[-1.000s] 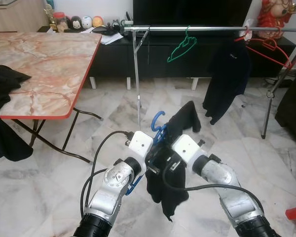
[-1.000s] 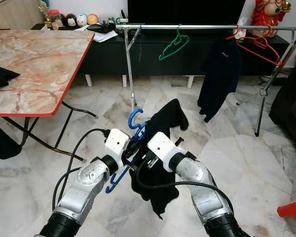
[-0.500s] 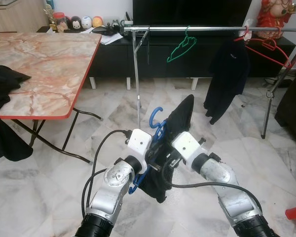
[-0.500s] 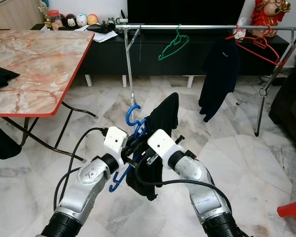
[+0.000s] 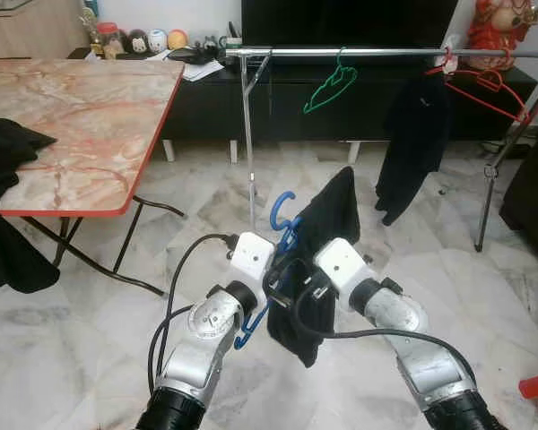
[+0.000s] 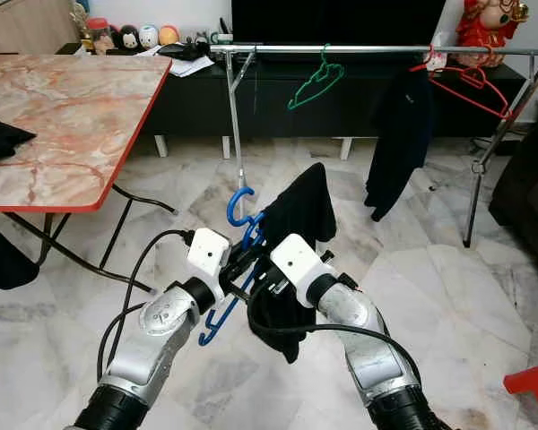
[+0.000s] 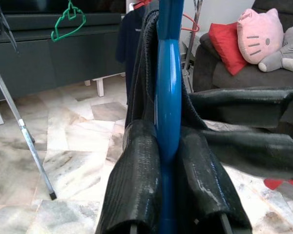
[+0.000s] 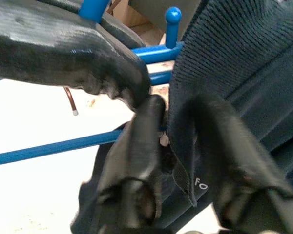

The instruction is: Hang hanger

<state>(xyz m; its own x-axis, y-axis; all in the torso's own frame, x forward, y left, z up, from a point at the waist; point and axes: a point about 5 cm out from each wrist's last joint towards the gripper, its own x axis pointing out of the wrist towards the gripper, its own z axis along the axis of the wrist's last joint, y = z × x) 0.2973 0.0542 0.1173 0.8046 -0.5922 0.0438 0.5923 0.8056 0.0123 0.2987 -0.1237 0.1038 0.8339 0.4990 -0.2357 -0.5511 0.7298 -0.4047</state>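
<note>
A blue plastic hanger (image 5: 282, 208) is held low in front of me over the floor, hook upward, with a black garment (image 5: 330, 219) draped on it. My left gripper (image 7: 168, 146) is shut on the blue hanger's stem (image 7: 168, 92), one finger (image 7: 136, 165) on each side. My right gripper (image 8: 178, 131) comes in from the right and is partly open around the edge of the black garment (image 8: 234, 58), just beside the blue hanger bars (image 8: 158, 53). The metal clothes rail (image 5: 386, 53) stands ahead, well beyond both grippers.
On the rail hang a green hanger (image 5: 330, 87), a red hanger (image 5: 484, 85) and a dark shirt (image 5: 417, 134). A marble-top table (image 5: 81, 125) with a black cloth (image 5: 4, 148) stands on the left. A sofa with cushions (image 7: 261, 29) is to the right.
The garment's lower end has been drawn up and its upper flap now stands higher and flatter over the hanger. The left gripper stays closed, the right is partly open, and both have shifted only slightly.
</note>
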